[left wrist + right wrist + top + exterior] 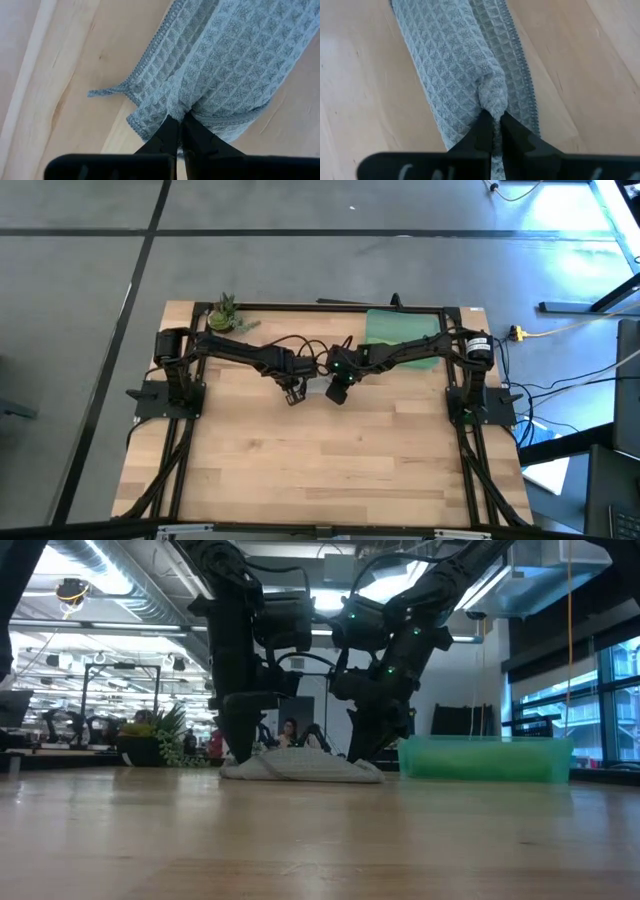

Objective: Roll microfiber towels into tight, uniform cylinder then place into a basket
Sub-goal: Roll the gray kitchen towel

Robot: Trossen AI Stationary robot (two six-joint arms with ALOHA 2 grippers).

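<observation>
The light grey towel [300,766] lies partly rolled on the wooden table [320,460], between my two grippers. My left gripper [181,125] is shut on its left end and also shows in the high view [293,392]. My right gripper [492,124] is shut on its right end and also shows in the high view [338,392]. The teal-green basket [404,335] stands at the far right, under my right arm. The lime green towel is in the basket. My left gripper pinches a raised fold of the grey towel [182,107] between its two fingers, near the roll's left end. The fingers come from above, pointing down. The towel rests on the table. My right gripper pinches a bunched fold of the grey towel [492,102] between its two fingers, near the roll's right end. The fingers come from above, pointing down. The towel rests on the table, its stitched edge [522,65] lying flat beside the roll.
A small potted plant [224,313] stands at the far left corner. The black frame [300,307] runs along the table's far edge. Bare wood lies toward the near edge.
</observation>
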